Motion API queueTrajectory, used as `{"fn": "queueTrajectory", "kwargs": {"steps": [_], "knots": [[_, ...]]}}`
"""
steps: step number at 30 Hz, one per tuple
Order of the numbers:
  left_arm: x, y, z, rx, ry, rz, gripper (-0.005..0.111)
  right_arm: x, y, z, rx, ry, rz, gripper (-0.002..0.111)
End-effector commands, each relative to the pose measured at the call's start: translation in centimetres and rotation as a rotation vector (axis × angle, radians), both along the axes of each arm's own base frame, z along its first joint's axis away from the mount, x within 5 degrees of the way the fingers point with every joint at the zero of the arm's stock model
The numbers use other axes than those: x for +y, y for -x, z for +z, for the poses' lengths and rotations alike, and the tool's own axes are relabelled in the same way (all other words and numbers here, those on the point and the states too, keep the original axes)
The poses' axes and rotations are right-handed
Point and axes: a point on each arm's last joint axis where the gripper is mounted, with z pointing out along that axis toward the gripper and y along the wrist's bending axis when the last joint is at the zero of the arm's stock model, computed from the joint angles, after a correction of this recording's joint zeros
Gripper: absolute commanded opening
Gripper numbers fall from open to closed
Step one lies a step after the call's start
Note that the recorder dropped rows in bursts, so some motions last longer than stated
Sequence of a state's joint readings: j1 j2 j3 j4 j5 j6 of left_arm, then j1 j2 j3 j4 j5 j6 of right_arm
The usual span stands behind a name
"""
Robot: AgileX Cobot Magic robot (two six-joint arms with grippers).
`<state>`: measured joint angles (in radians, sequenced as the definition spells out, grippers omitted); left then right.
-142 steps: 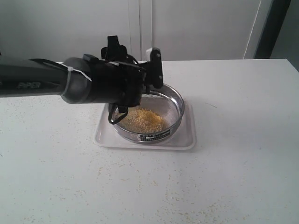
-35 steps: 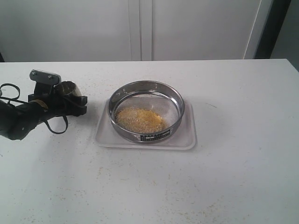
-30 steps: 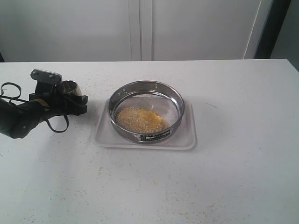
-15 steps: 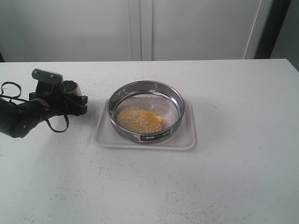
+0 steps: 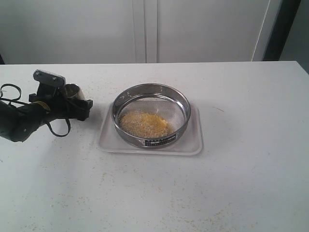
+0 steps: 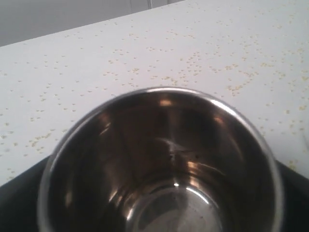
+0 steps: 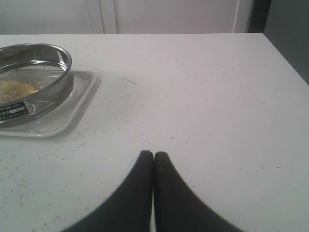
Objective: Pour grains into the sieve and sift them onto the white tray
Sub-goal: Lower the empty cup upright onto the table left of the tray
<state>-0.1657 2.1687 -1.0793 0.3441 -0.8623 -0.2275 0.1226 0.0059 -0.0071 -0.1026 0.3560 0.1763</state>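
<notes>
The steel sieve [image 5: 179, 126] stands in the white tray [image 5: 192, 145] at the table's middle, with a heap of golden grains [image 5: 145, 123] on its mesh. In the right wrist view the sieve [image 7: 53, 92], grains [image 7: 13, 90] and tray [image 7: 72, 108] lie far off to the side. To the left of the tray, a small steel cup [image 5: 72, 90] stands upright and empty on the table. My left gripper [image 5: 78, 100] is around the cup, its black fingers [image 6: 19, 205] wide on either side. My right gripper [image 7: 153, 155] is shut on nothing above bare table.
Loose grains are scattered over the white table [image 5: 241, 183], thickest around the cup [image 6: 159, 145]. White cabinet doors [image 5: 145, 29] stand behind the table's far edge. A dark edge [image 7: 289, 38] borders the table on the right.
The left arm has carried the cup from over the sieve to the table at the left. In the last second its jaws have spread slightly around the cup.
</notes>
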Motion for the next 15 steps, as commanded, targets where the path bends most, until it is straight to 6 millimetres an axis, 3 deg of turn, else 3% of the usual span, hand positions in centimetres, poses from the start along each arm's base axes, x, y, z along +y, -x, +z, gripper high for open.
{"fn": "queueTrajectory", "kwargs": {"steps": [1,6,15], "knots": [[0.2,0.0,2.2,-0.030,-0.002,0.006,0.105,0.0,0.0,-0.1,-0.012,-0.005,-0.004,0.000],[0.3,0.2,5.0,-0.065,0.007,0.013,0.105,0.0,0.0,-0.1,-0.012,-0.005,-0.004,0.000],[1.4,2.1,10.8,0.072,0.038,0.127,0.104,0.0,0.0,-0.1,-0.012,-0.005,-0.004,0.000]]}}
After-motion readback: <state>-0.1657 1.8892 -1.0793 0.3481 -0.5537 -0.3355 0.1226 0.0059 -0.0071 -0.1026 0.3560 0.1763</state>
